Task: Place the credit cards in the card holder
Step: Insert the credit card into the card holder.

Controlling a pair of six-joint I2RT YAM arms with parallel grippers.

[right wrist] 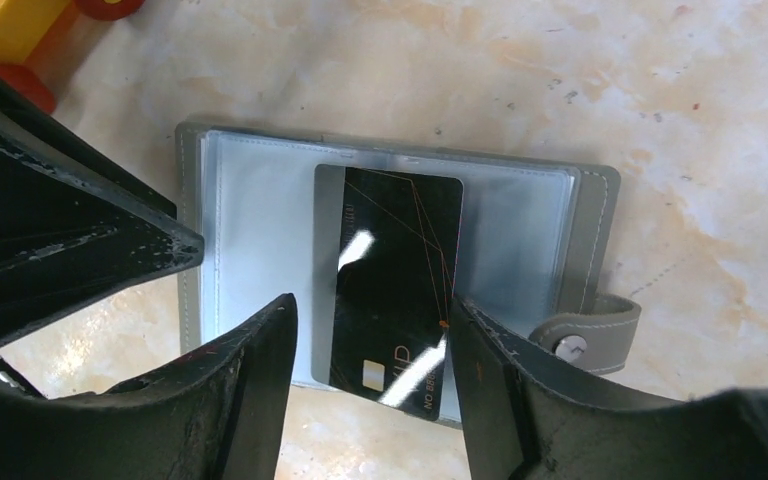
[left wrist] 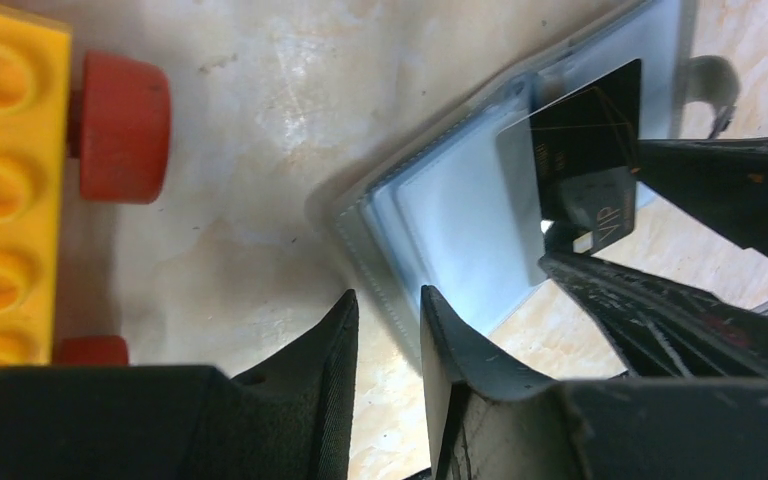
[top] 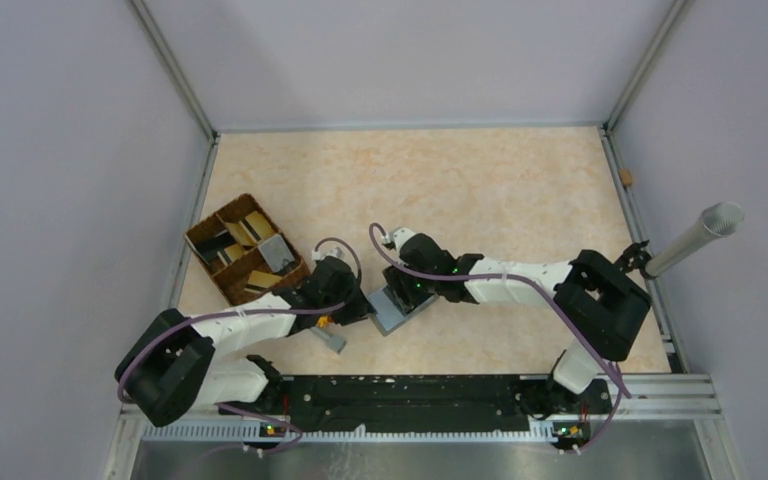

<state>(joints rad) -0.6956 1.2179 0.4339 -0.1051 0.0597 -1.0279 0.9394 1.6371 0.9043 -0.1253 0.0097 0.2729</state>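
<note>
The grey card holder lies open on the table, blue-grey pockets up. A black credit card sits partly in a pocket, its near end sticking out past the holder's edge; it also shows in the left wrist view. My right gripper is open and straddles the card, with the right finger touching the card's edge. My left gripper is closed to a narrow gap round the holder's corner. More gold and grey cards lie in the brown tray.
The brown woven divided tray stands at the left. A yellow toy brick with red wheels sits just left of the holder. A flat grey piece lies near the front. A silver tube leans at the right edge.
</note>
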